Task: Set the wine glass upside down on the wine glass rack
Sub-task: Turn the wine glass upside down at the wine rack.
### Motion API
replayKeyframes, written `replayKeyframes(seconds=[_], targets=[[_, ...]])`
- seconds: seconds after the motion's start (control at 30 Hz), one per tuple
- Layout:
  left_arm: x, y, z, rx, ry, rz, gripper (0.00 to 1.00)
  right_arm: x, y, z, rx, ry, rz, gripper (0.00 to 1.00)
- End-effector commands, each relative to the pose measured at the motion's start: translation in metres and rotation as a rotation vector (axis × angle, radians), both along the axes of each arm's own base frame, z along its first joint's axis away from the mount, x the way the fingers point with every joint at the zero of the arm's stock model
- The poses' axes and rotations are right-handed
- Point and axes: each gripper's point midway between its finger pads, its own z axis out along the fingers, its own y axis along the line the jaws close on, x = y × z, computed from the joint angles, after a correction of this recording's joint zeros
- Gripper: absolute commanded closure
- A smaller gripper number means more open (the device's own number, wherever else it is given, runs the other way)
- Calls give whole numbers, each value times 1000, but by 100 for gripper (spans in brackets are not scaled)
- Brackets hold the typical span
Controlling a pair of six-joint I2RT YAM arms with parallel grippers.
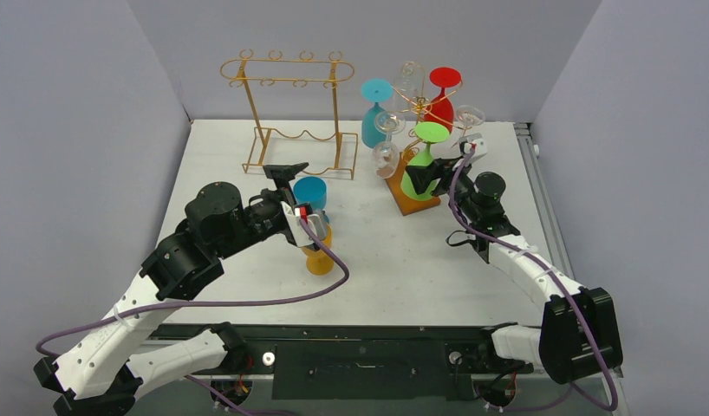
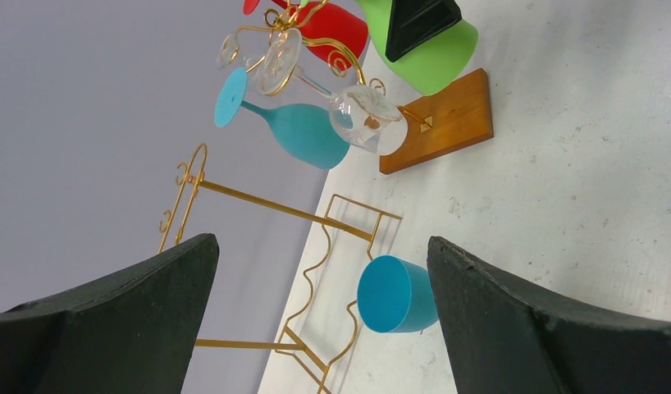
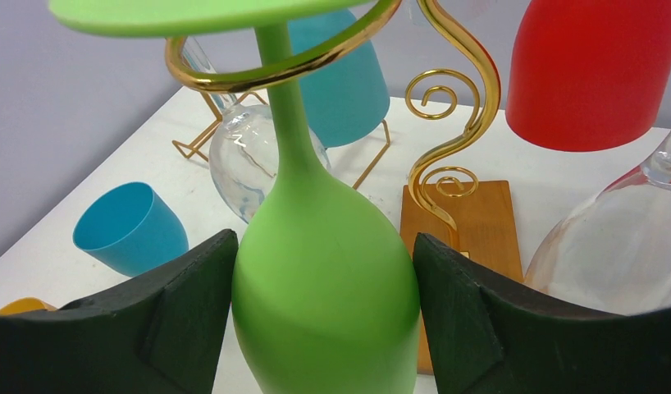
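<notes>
The green wine glass [image 3: 324, 295] hangs upside down, its flat foot [image 1: 431, 132] resting over a gold ring [image 3: 234, 78] of the wine glass rack [image 1: 415, 204], a gold wire tree on a wooden base. My right gripper [image 3: 324, 242] is shut on the glass's bowl, one black finger touching each side. A teal glass [image 1: 374, 117], a red glass [image 1: 441, 102] and clear glasses [image 1: 386, 158] hang upside down on the same rack. My left gripper [image 2: 322, 242] is open with nothing between its fingers, beside a blue cup [image 2: 390, 294].
A taller gold wire stand [image 1: 290, 121] is at the back left. The blue cup [image 1: 310, 192] and an orange cup [image 1: 319, 258] sit at mid-table under the left wrist. Grey walls close the table on three sides.
</notes>
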Motion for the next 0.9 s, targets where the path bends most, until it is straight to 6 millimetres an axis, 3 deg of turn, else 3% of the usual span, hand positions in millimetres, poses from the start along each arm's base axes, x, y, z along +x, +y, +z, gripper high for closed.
replayKeyframes(seconds=[0.0,0.07,0.1,0.3,0.53,0.7,0.87], targets=[[-3,4,15,-42,-13,13,3,2,-3,13,39,-45,-29,37],[-2,4,14,-43,-10,18,0,1,-3,7,33,-20,-31,24],[-2,4,14,-44,-6,21,2,0,-4,6,32,-13,-40,23],[0,2,13,-43,11,21,3,-13,-11,0,19,10,-60,22],[2,1,14,-59,43,37,4,-35,-17,17,21,-11,-58,22],[12,5,12,-79,109,93,4,-64,-17,26,10,-23,-34,21],[22,10,14,-111,166,126,4,-71,-16,3,-4,23,-27,21]])
